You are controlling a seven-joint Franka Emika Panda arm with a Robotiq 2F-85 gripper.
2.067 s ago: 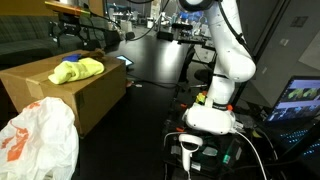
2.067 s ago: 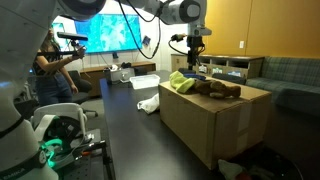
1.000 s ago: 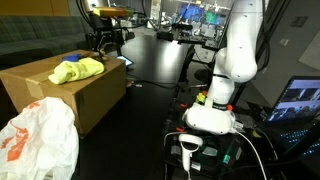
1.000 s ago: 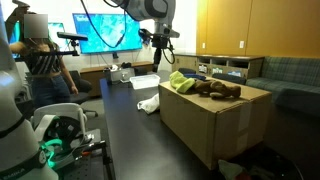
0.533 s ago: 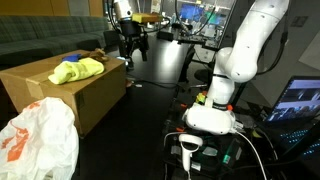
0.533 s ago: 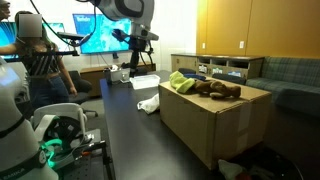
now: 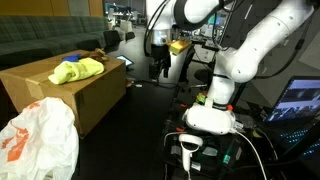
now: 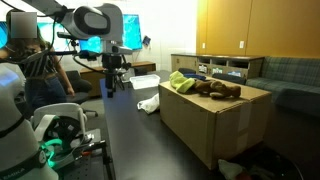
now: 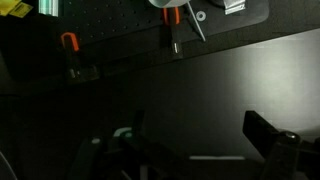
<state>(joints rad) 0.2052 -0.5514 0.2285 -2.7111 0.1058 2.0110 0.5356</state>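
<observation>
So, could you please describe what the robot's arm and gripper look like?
The arm is glossy white, with rounded links and dark bands at the joints, on a domed white base. The gripper is black, with two chunky dark fingers.

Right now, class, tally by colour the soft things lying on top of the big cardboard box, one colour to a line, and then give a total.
Yellow: 1, the yellow cloth
Brown: 1, the brown soft toy
Blue: 1, the blue soft thing
Total: 3
</observation>
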